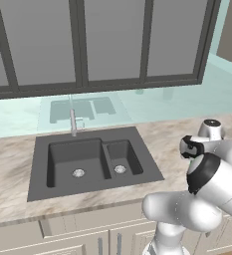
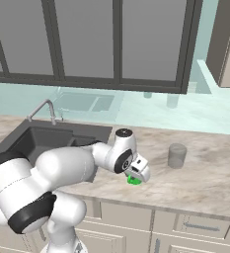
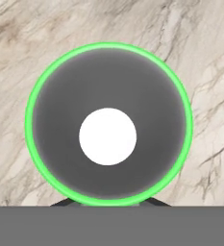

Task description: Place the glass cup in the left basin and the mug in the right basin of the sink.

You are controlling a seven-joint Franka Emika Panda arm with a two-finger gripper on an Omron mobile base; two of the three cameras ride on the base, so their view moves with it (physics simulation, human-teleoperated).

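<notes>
The gripper (image 2: 134,179) is down over the mug (image 2: 133,180) on the marble counter (image 2: 205,183), to the right of the sink (image 1: 90,160). In the hand view the mug (image 3: 108,124) is seen straight from above: a bright green rim, a grey inside wall and a white round bottom. The dark finger tips (image 3: 60,203) show at the lower edge of the rim, one on each side; whether they have closed on the rim cannot be told.

In the right base view only a green sliver of the mug shows below the hand. The glass cup (image 2: 176,155) stands upright on the counter, farther from the sink than the mug and apart from it.

Within the sink, the left basin (image 1: 77,162) and the right basin (image 1: 121,158) each show a round silver drain. The faucet (image 1: 73,122) rises behind the sink, at its back edge.
</notes>
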